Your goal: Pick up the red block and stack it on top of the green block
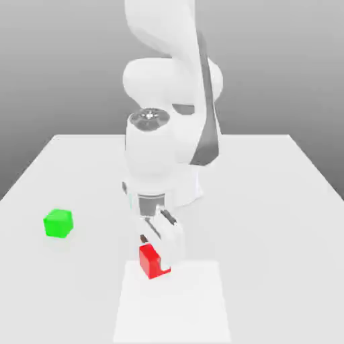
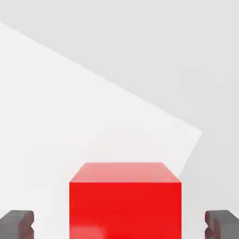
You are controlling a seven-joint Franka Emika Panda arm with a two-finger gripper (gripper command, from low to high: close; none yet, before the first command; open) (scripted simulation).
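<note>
The small, bright red cube with smooth plain faces, the red block point(image 1: 153, 261), sits flat on the white counter point(image 1: 282, 201), at the far edge of a brighter white rectangular patch point(image 1: 175, 309) on the counter's surface. The white robot arm point(image 1: 171, 101) bends down over the red block, its hand pointing downward, and the fingers point(image 2: 17, 223) stand spread wide apart, one dark ridged pad on each side of the red block. In the hand view a clear gap of pale surface shows between each pad and the cube's side faces, so the fingers straddle the red block without pressing on it and have hold of nothing. In the exterior view the white finger housing reaches down just beside and behind the red block. The small, bright green cube with smooth faces, the green block point(image 1: 58, 223), rests on the counter well apart from the red block, toward the exterior view's left and slightly farther back, with bare counter between them.
</note>
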